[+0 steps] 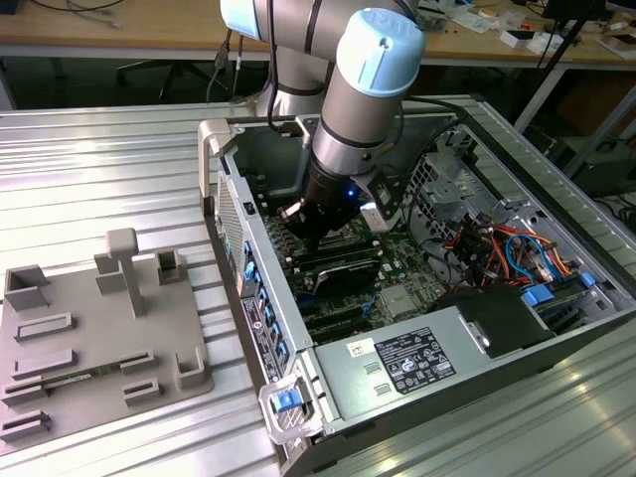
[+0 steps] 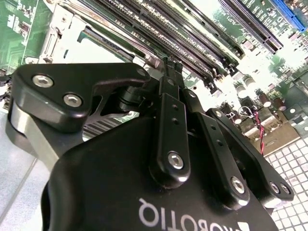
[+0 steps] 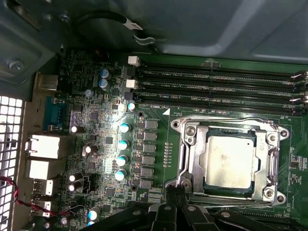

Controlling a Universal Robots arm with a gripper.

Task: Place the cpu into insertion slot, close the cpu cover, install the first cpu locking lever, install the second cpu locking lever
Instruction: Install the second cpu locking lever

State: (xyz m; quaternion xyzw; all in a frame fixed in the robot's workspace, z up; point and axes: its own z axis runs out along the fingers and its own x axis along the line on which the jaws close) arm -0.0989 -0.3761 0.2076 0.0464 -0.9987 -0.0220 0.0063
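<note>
1. Inside the open computer case [image 1: 417,328], lying on its side on a ribbed metal table [image 1: 99,169], the robot arm [image 1: 363,89] reaches down over the green circuit board [image 3: 96,144].
2. At the arm's end, the gripper [image 3: 177,190] has its black fingers [image 2: 172,91] pressed together with no gap between them and nothing held; in the first wrist view their tips sit at the edge of the socket's metal frame.
3. At the socket, the cpu [image 3: 230,161] lies flat in the insertion slot [image 3: 206,185], its dull silver-grey top showing through the square opening.
4. Over the chip, the cpu cover [image 3: 192,161] is down, framing it on all sides.
5. Along the side of the socket facing the memory slots, a thin wire locking lever [image 3: 226,119] runs beside the frame; whether it is latched I cannot tell.
6. Beyond that lever, long black memory slots [image 3: 216,89] run in parallel rows, also seen past the fingertips in the second wrist view.
7. Beside the socket, on the side away from it, stand rows of small cylindrical capacitors [image 3: 123,144] with pale blue tops, and further off a block of silver rear ports [image 3: 43,159].
8. On the exterior view's left, well apart from the case, a grey fixture plate [image 1: 94,348] with upright blocks rests on the table.
9. Toward the exterior view's right, inside the case, a bundle of orange and blue cables [image 1: 507,253] lies near the grey power supply [image 1: 417,363].
</note>
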